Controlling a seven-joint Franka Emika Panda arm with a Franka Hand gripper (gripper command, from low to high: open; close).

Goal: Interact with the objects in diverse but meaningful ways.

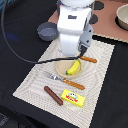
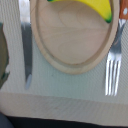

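While hanging over the wooden plate [image 2: 75,37]: banana [image 2: 92,7] just below gripper [image 1: 74,54], fork [image 2: 114,70] beside; jaw state impossible to tell.

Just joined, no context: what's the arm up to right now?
The arm hangs over the placemat, above a wooden plate holding a banana. Its gripper is visible in the exterior view, but whether it's open or closed is impossible to tell. A fork lies by the plate, with a sausage and a yellow packet nearer the camera. In the wrist view a knife lies on the plate's other side from the fork. A grey pot sits off the mat.
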